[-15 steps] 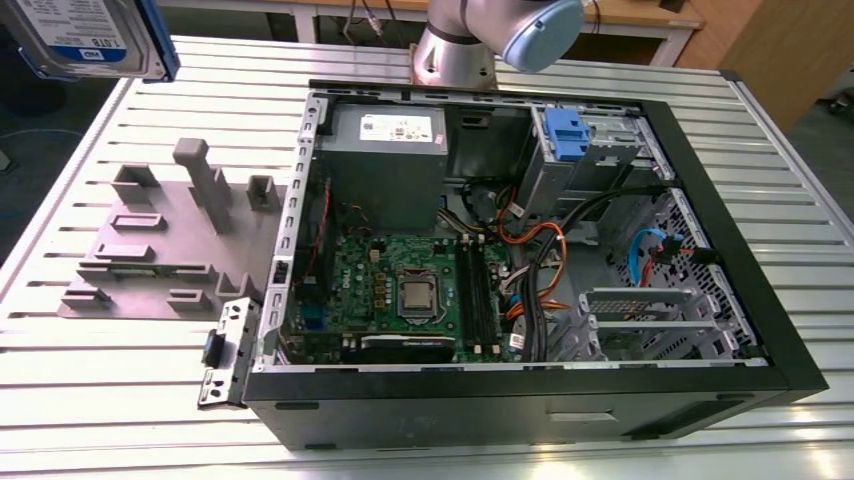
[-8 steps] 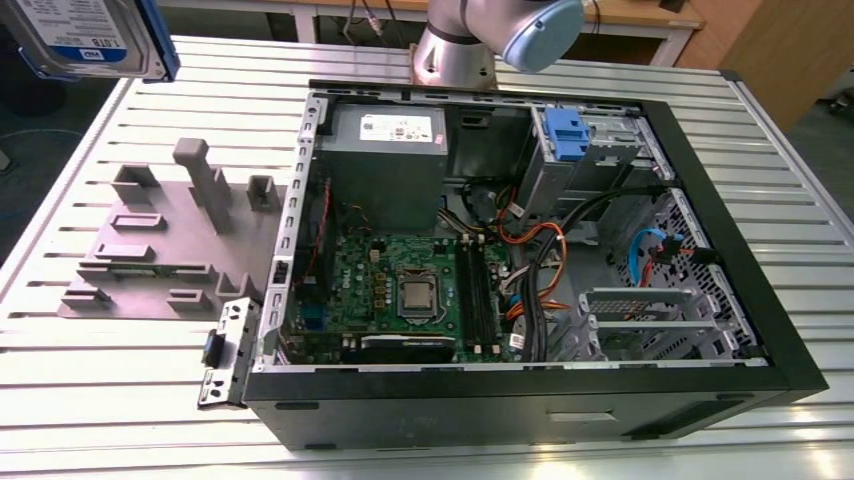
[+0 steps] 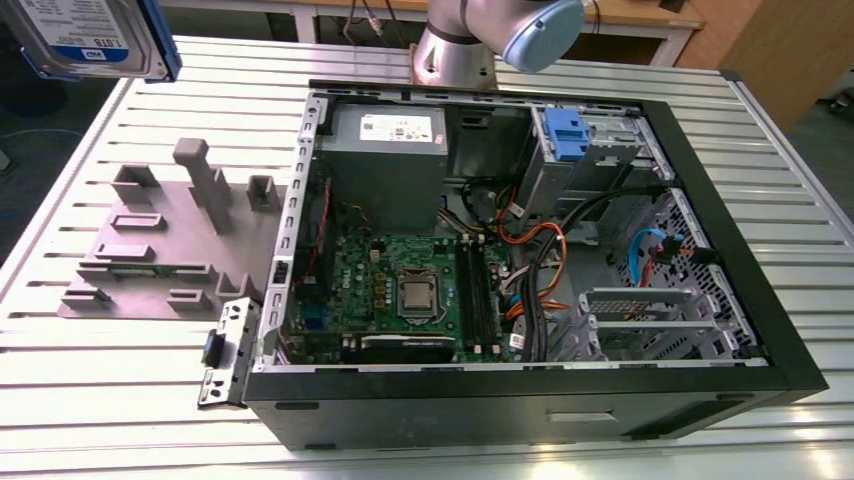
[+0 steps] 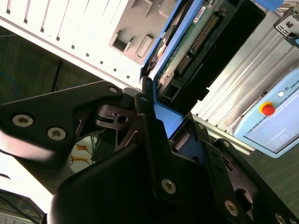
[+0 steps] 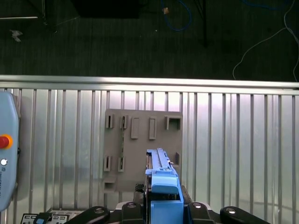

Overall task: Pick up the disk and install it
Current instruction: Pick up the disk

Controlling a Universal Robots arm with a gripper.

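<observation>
High over the grey fixture plate [image 3: 167, 235], well apart from the open computer case [image 3: 534, 400], the disk [image 3: 94, 40] hung in the gripper [image 5: 164, 206], apparently pinched by its blue carrier. Carrying it well meant a firm, level hold, clear of the case wall.

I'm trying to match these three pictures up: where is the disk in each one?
Exterior view: the disk is in the upper left corner, raised off the table, label towards the camera.
Second wrist view: seen edge-on, green circuit board showing, beside the grey plate.
First wrist view: edge-on in its blue frame, in front of the grey plate.
Shared landmark: the grey slotted plate.
</observation>
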